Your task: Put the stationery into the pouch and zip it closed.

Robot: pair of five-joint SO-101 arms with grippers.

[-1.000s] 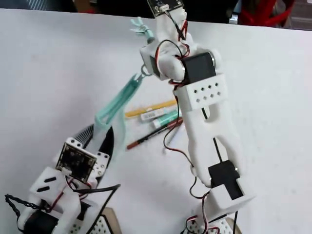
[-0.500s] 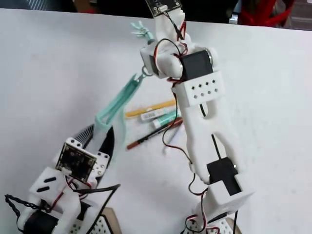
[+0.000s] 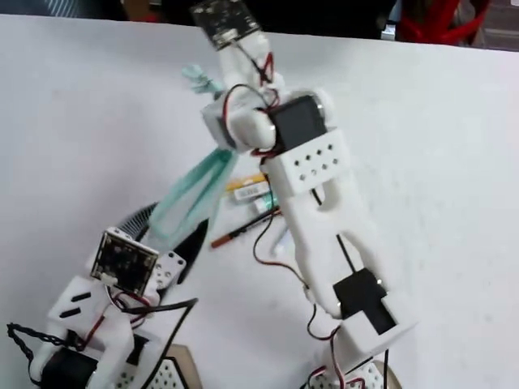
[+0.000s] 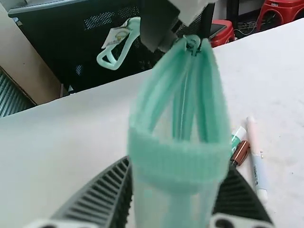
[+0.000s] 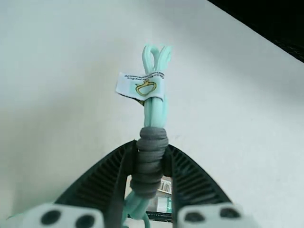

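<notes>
Your left gripper (image 3: 172,231) clamped the pouch (image 3: 190,186) by one end. Your right gripper (image 5: 151,156) pinched its pull cord (image 5: 153,109), with the pouch stretched lengthwise between them.

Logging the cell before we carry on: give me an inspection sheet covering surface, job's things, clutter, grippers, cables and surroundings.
Surface: white table.
Job's things: mint-green fabric pouch stretched between both grippers; assorted pens lying loose on the table beside it, outside it.
Clutter: nothing seen.
Grippers: left gripper shut on the pouch's end; right gripper shut on its mint zip-pull loop.
Cables: red, black and white wires looping along the right arm.
Surroundings: red plastic stool beyond the table.
</notes>
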